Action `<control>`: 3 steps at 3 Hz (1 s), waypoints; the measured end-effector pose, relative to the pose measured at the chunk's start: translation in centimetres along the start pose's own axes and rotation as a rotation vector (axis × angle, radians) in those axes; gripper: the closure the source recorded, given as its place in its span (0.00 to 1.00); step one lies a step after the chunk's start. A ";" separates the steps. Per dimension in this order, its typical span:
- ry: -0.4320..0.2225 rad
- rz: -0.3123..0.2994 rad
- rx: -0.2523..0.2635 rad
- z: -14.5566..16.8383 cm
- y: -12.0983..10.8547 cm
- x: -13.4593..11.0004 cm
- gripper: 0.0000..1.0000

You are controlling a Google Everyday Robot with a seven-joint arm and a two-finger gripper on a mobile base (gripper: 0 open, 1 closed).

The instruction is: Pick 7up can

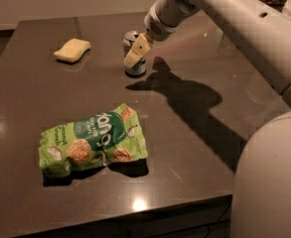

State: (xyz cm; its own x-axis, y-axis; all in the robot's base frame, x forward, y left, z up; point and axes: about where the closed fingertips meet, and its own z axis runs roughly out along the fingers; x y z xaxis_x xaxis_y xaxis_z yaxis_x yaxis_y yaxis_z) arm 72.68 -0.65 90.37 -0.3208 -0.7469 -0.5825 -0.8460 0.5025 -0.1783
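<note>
The 7up can point(137, 69) stands upright on the dark table point(194, 133), towards the back middle. It is a small can with a white and green body and a silver top. My gripper point(134, 57) comes down from the upper right on the white arm point(224, 9) and is right at the can, overlapping its front and upper part. The can rests on the table.
A large green snack bag point(93, 144) lies flat at the front left. A yellow sponge point(72, 50) lies at the back left. The arm's shadow falls right of the can. The table's front edge point(135, 213) is near the bottom.
</note>
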 end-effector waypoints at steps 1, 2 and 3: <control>-0.012 -0.005 -0.058 1.0 1.2 -0.8 0.18; -0.027 -0.003 -0.105 1.3 2.0 -1.1 0.41; -0.058 -0.011 -0.134 0.4 2.7 -1.6 0.64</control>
State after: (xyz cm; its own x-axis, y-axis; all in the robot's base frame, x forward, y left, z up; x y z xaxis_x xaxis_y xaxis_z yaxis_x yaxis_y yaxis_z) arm 71.03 2.06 90.49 -0.2897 -0.7236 -0.6264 -0.8999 0.4289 -0.0792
